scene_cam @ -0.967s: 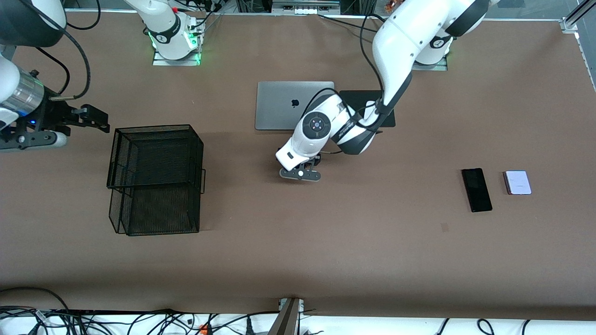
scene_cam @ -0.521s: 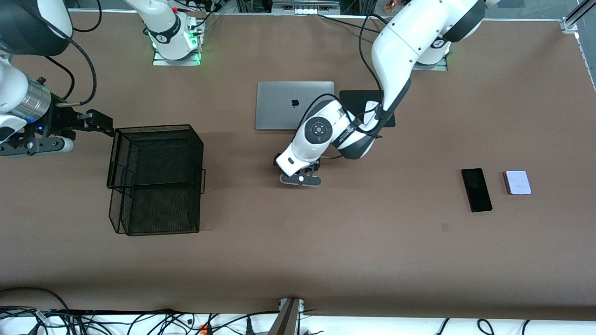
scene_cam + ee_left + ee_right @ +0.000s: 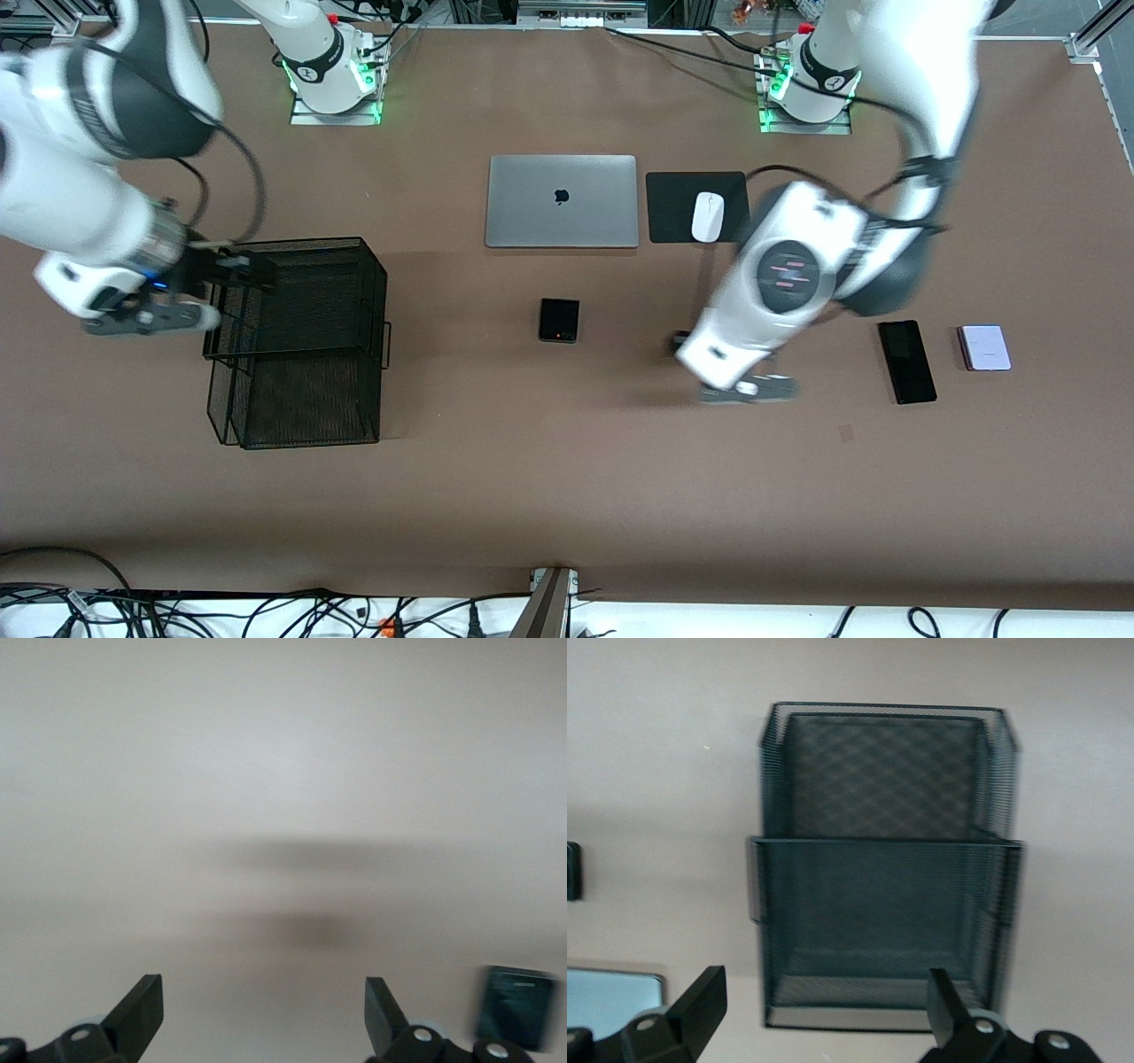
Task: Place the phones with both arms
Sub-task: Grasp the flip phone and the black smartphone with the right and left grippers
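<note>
Two pincers gape empty: left pincer (image 3: 749,387) beside the slim phone (image 3: 906,361); right pincer (image 3: 232,270) at the basket (image 3: 297,341).

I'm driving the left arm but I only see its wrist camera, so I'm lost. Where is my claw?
Observer: Your left claw is over bare table, between the folded black phone and the long black phone.
Operator: Are there more phones?
Observer: Yes, a pale lilac-white phone lies beside the long one, toward the left arm's end of the table.
Operator: What's the other arm doing?
Observer: The right claw hangs open at the edge of a black mesh basket.
</note>
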You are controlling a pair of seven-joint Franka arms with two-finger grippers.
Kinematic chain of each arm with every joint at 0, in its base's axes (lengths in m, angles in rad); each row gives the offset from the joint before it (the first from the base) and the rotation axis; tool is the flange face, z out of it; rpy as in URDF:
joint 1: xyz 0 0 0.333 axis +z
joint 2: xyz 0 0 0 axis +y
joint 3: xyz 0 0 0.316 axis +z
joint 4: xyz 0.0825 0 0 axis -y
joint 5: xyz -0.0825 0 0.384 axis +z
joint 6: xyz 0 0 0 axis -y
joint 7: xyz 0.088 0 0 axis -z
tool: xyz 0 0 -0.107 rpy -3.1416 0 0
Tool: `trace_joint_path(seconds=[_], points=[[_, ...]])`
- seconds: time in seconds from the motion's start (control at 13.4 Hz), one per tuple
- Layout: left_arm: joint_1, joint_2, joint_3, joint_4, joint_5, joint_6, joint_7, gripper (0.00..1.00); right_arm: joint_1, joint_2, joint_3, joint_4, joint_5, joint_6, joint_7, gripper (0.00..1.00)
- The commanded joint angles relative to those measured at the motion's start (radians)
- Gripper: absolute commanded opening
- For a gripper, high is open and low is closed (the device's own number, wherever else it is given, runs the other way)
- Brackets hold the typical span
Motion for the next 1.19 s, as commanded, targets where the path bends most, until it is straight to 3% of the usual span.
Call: trace_joint_path(seconds=[0.0, 0.22, 0.52, 0.6, 0.67, 0.74, 0.97, 1.12], points=[[0.159, -0.065, -0.017, -0.031, 0.027, -0.067, 0.221, 1.0, 0.162, 0.059, -0.006, 0.004, 0.005, 0.093, 0.233, 1.0], [0.297, -0.125, -0.016, -0.036, 0.025, -0.122, 0.44, 1.0, 0.352, 0.181, -0.006, 0.061, -0.016, 0.212, 0.491, 1.0], [0.438, -0.118, -0.013, -0.058, 0.027, -0.154, 0.564, 1.0, 0.532, 0.417, -0.009, 0.277, -0.027, 0.224, 0.785, 1.0], [0.425, -0.133, 0.025, -0.095, 0.018, -0.123, 0.584, 1.0, 0.561, 0.453, -0.011, 0.286, -0.027, 0.25, 0.825, 1.0], [0.357, -0.147, 0.132, -0.132, -0.014, -0.103, 0.596, 1.0, 0.573, 0.479, -0.013, 0.283, -0.029, 0.278, 0.841, 1.0], [0.298, -0.168, 0.21, -0.196, -0.068, -0.069, 0.61, 1.0, 0.58, 0.506, -0.013, 0.282, -0.032, 0.299, 0.841, 1.0], [0.307, -0.213, 0.228, -0.444, -0.082, 0.212, 0.621, 1.0, 0.596, 0.583, -0.013, 0.279, -0.084, 0.365, 0.841, 1.0], [0.31, -0.207, 0.231, -0.56, -0.08, 0.387, 0.619, 1.0, 0.6, 0.619, -0.014, 0.279, -0.085, 0.416, 0.843, 1.0]])
